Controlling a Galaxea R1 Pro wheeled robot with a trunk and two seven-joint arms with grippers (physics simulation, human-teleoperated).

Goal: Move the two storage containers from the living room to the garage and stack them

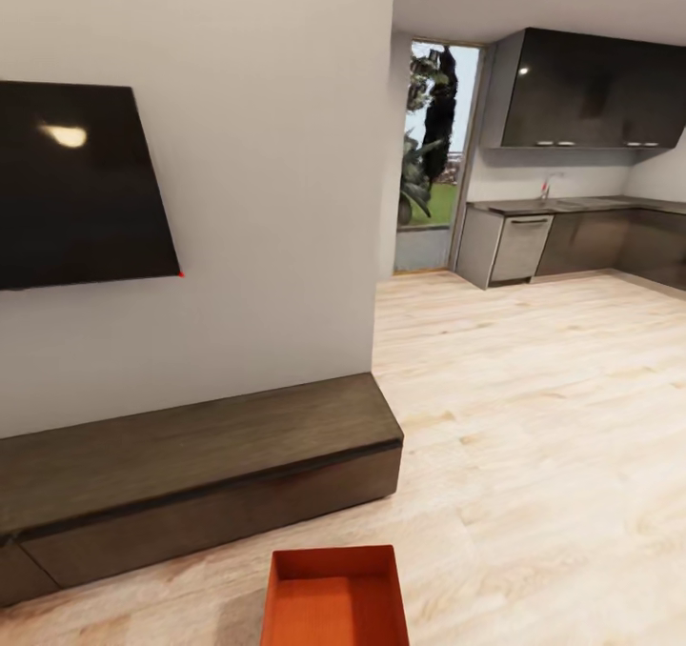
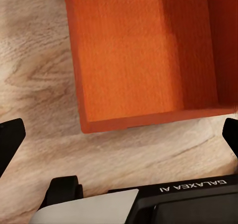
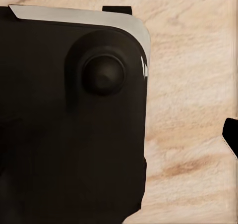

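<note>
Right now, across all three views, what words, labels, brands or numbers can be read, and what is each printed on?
"GALAXEA AI": white lettering on the robot's dark body in the left wrist view, seen upside down below the orange storage container.
No lettering is visible on the container, the wall TV, the low cabinet or the kitchen units.
The right wrist view shows a dark robot part with no readable marking.

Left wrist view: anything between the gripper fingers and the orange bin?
Nothing but bare light wood plank floor. The storage container sits on it, its near wall ahead of the spread left gripper; no contact.
</note>
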